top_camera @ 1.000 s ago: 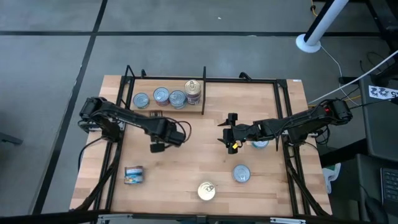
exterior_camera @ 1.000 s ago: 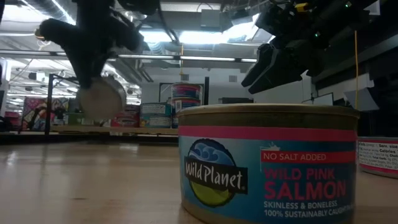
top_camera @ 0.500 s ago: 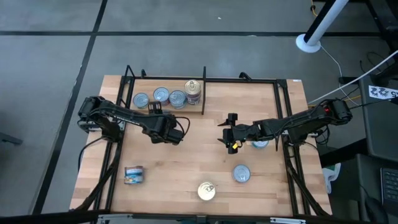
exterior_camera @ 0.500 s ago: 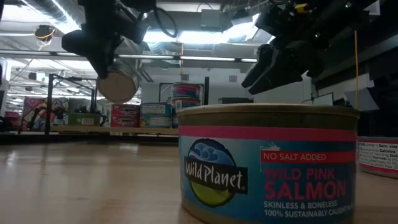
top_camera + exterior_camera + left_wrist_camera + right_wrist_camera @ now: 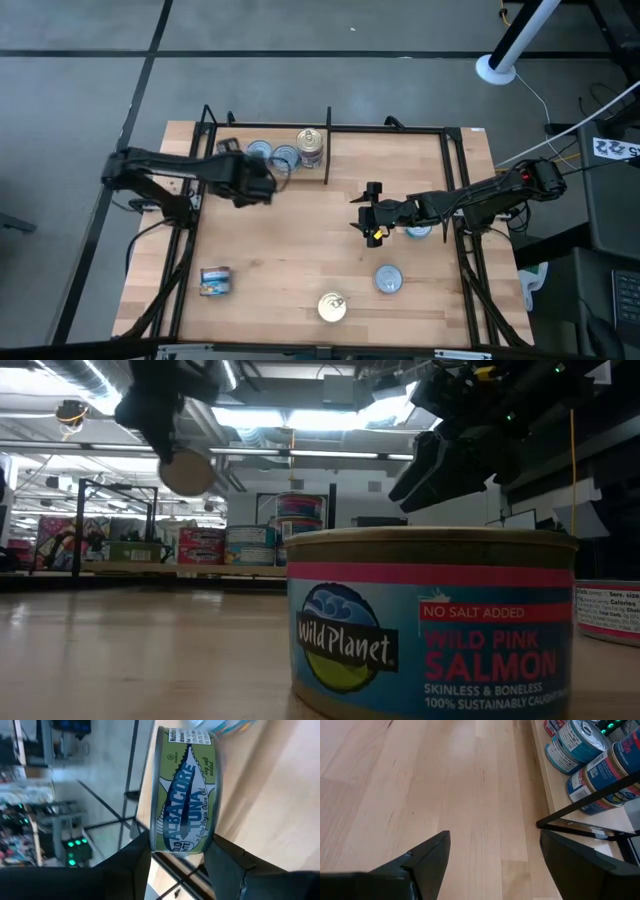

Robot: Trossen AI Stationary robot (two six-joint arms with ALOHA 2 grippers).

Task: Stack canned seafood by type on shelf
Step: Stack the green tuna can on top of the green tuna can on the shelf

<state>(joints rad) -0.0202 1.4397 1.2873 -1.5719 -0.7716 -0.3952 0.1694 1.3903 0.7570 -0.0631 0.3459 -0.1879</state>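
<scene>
My left gripper (image 5: 256, 184) is shut on a flat round tin with a green "Albacore Tuna" label (image 5: 184, 790). It holds the tin in the air near the far-left compartment of the shelf (image 5: 400, 128), which is a wooden board in a black frame. The low view shows the tin (image 5: 187, 470) high above the board. A row of tins (image 5: 285, 157) stands in that compartment beside the divider bar (image 5: 328, 152). My right gripper (image 5: 369, 214) hangs open over bare board right of the middle, with nothing between its fingers (image 5: 427, 857). My left gripper pinches the tuna tin between its two fingers, one on each flat end, at the part of the rim nearest the wrist (image 5: 178, 847). The fingers slant down toward the table's far edge. The tin stands on edge with its label wall showing, lifted clear of the board.
Loose tins lie on the board: one on its side at the near left (image 5: 215, 281), a gold-topped one near the front edge (image 5: 332, 307), a silver-blue one (image 5: 388, 278), and one under my right arm (image 5: 418, 230). A salmon tin (image 5: 430, 625) fills the low view's foreground.
My left gripper has risen and gone toward the table's far edge, to the row of tins in the far-left compartment. Its wrist has rolled on the way. The tuna tin has gone with it, higher above the board and turned. My right arm has kept still.
</scene>
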